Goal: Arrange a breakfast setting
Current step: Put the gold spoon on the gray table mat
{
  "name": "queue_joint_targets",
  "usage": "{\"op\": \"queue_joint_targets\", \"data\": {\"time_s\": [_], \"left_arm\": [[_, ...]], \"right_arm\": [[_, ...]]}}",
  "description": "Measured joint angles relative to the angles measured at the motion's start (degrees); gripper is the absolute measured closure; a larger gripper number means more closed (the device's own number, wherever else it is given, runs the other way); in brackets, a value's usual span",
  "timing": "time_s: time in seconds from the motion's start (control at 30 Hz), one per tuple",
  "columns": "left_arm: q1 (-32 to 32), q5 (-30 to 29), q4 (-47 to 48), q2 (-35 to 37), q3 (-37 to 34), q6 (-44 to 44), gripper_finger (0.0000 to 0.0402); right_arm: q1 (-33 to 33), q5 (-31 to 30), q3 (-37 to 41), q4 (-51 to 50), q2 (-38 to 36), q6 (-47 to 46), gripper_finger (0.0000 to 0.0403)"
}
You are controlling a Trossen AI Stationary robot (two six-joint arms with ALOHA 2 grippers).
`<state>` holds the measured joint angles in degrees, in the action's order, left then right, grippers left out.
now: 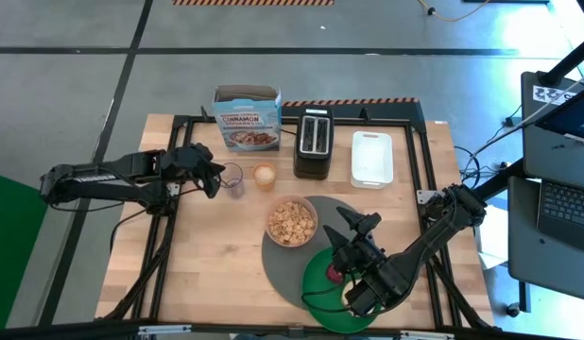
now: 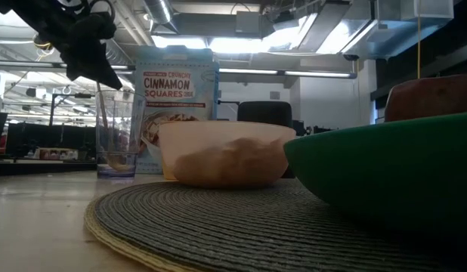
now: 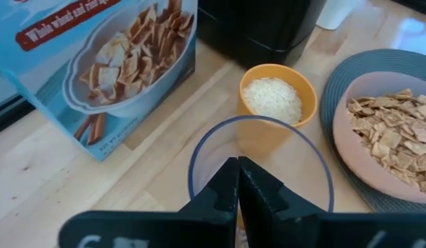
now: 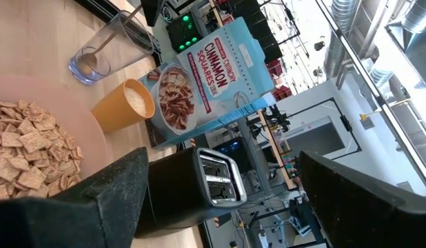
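Note:
A clear glass stands on the table left of the orange cup, with a small spoon standing slanted in it, its bowl on the glass's bottom. My left gripper is shut just above the glass's rim. The pinkish bowl of cereal squares and the green plate sit on the grey placemat. A red apple lies on the plate. My right gripper is open and empty above the plate, pointing toward the bowl. I cannot make out the bagel. My left gripper is shut at the upper end of the spoon's handle, coming slanting down from the table's left over the glass. The shut fingers hide the place of contact. The spoon's bowl rests on the glass's bottom.
A cereal box, the black toaster and the white tray stand along the far edge. The orange cup holds white grains. Bare wood lies at the near left of the table.

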<state>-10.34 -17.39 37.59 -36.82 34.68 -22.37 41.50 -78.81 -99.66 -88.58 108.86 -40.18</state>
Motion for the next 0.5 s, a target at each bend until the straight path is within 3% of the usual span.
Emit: {"op": "queue_joint_targets", "data": {"time_s": [0.33,0.5], "left_arm": [[0.3,-0.7,-2.6,2.5,0.1,2.2,0.0393],[0.3,1.9,-1.4,4.6,0.1,1.9,0.035]], "right_arm": [[0.0,0.9,0.0,0.0,0.0,0.0,0.0062],[0.0,1.5,0.0,0.0,0.0,0.0,0.0062]]}}
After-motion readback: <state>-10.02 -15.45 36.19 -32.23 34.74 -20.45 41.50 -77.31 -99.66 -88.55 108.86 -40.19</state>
